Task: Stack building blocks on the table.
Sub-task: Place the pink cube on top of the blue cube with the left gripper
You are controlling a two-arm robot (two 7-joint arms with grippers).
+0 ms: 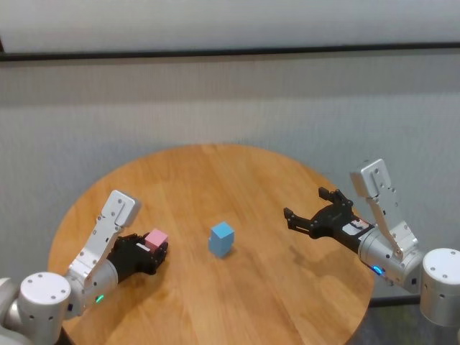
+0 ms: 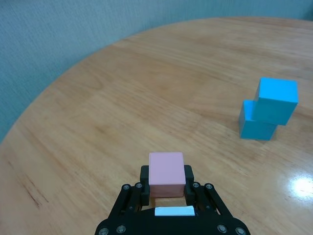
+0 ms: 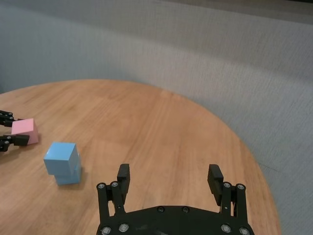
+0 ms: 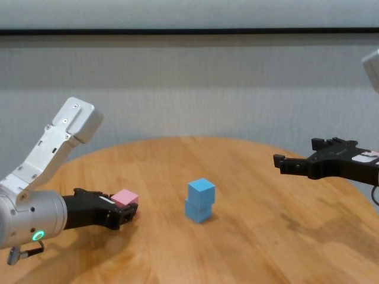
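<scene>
Round wooden desk (image 1: 215,302). Mid-desk: two blue blocks (image 4: 200,200) already stacked, top one skewed. Left tool (image 1: 153,253) clamped on pink block (image 1: 157,239), held low, stack well apart toward desk centre, nearer left arm. Right tool (image 1: 314,213) spread wide, empty, hovering above desk's right side. Head view partly hides lower blue; chest and wrists show both.

Pink, blue and wood tones before you

You see a pale pink cube (image 2: 166,174) in the black left tool (image 2: 166,188), two light blue cubes (image 4: 200,200), an orange-brown plank-grained desk (image 1: 215,180), a black right tool (image 3: 168,181), and silver-grey arms.
</scene>
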